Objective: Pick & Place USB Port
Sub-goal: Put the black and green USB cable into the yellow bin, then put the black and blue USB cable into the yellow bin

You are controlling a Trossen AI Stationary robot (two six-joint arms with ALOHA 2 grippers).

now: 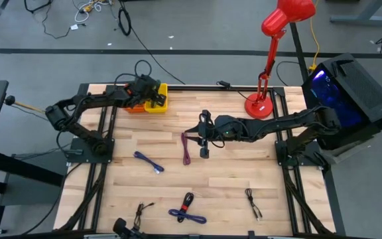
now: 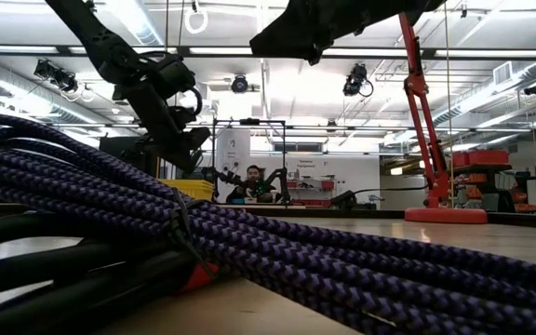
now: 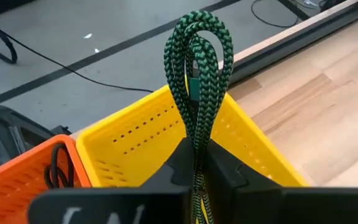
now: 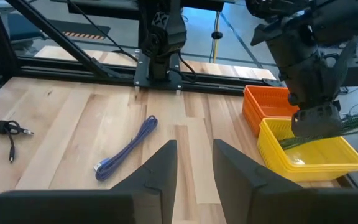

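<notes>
L gripper (image 3: 196,163) clamped on green cable (image 3: 197,74), over yellow bin (image 3: 135,140); cable's lower end hidden btwn fingers, loop sticks out lengthwise past fingertips. R gripper (image 4: 194,163) mid-table, jaws apart, empty.

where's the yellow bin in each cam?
High: yellow bin at the table's far edge, under the left claw.
Low: a sliver of it behind the purple cable, below the left arm.
Left wrist: fills the middle, behind the held green cable.
Right wrist: at the right edge.
Shared landmark: the orange bin touching it.
</notes>
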